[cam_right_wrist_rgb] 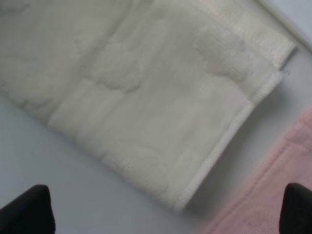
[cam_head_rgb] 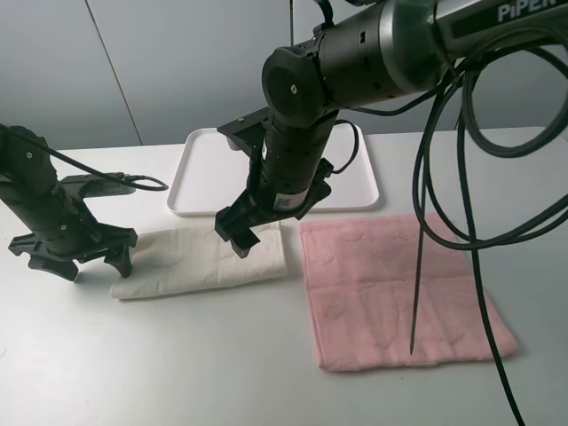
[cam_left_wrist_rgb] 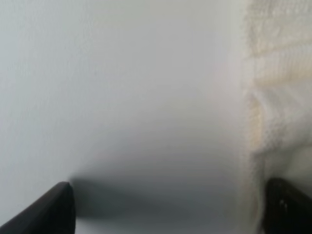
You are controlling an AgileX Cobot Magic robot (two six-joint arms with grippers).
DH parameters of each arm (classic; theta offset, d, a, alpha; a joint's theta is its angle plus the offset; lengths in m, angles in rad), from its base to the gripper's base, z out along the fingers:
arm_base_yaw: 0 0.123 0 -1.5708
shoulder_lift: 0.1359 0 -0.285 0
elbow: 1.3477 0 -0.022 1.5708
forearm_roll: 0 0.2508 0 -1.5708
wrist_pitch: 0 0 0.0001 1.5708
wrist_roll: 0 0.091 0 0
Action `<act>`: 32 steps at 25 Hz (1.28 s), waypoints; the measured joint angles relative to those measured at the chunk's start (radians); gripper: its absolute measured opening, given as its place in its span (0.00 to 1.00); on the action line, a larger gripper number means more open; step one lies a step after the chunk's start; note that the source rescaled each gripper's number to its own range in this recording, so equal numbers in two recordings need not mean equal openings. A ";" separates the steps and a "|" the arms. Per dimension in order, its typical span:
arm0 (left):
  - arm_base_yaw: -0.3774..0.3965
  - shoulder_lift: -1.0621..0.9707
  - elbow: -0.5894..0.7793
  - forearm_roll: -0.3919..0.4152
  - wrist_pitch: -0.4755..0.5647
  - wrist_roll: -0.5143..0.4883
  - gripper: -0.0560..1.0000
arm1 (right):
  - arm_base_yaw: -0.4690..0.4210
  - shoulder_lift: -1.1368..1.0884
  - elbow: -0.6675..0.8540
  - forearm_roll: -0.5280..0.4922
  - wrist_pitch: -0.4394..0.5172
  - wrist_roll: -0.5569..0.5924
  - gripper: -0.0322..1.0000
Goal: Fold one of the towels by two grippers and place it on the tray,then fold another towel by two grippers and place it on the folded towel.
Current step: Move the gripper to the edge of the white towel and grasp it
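**High view.** The work surface is a smooth, pale grey table (cam_head_rgb: 177,373). Behind it stands a plain grey panelled wall (cam_head_rgb: 160,62). A white plastic tray (cam_head_rgb: 213,182), rectangular with rounded corners and a low raised rim, lies at the far middle of the table. Both towels lie on the table on the near side of the tray, outside it.

The cream towel (cam_head_rgb: 200,259) is terry cloth with a faint embossed pattern and forms an oblong left of centre. It appears to be doubled over. The pink towel (cam_head_rgb: 390,293), also terry, lies flat and square to its right, just beside it and apart from it.

The left gripper (cam_head_rgb: 89,264) stands at the cream towel's left end with its jaws spread wide. The right gripper (cam_head_rgb: 271,222) hangs over the towel's right end, also spread wide and holding nothing. Black cables (cam_head_rgb: 461,195) loop over the pink towel.

**Left wrist view.** Bare table (cam_left_wrist_rgb: 122,97) fills the gap between the two black fingers (cam_left_wrist_rgb: 48,212). The cream towel's looped edge (cam_left_wrist_rgb: 278,97) lies at one finger.

**Right wrist view.** The cream towel (cam_right_wrist_rgb: 146,107) shows a hemmed corner and stacked layers. The pink towel (cam_right_wrist_rgb: 273,200) sits beside one finger (cam_right_wrist_rgb: 297,207).
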 joint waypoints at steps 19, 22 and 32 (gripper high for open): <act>0.000 0.004 -0.006 0.000 0.010 -0.003 1.00 | -0.064 0.179 -0.188 0.037 0.104 0.011 1.00; 0.000 0.004 -0.006 0.000 0.010 -0.003 1.00 | -0.064 0.195 -0.200 0.037 0.092 0.016 1.00; 0.000 0.004 -0.006 0.000 0.012 -0.003 1.00 | -0.093 0.258 -0.203 0.059 0.080 0.025 1.00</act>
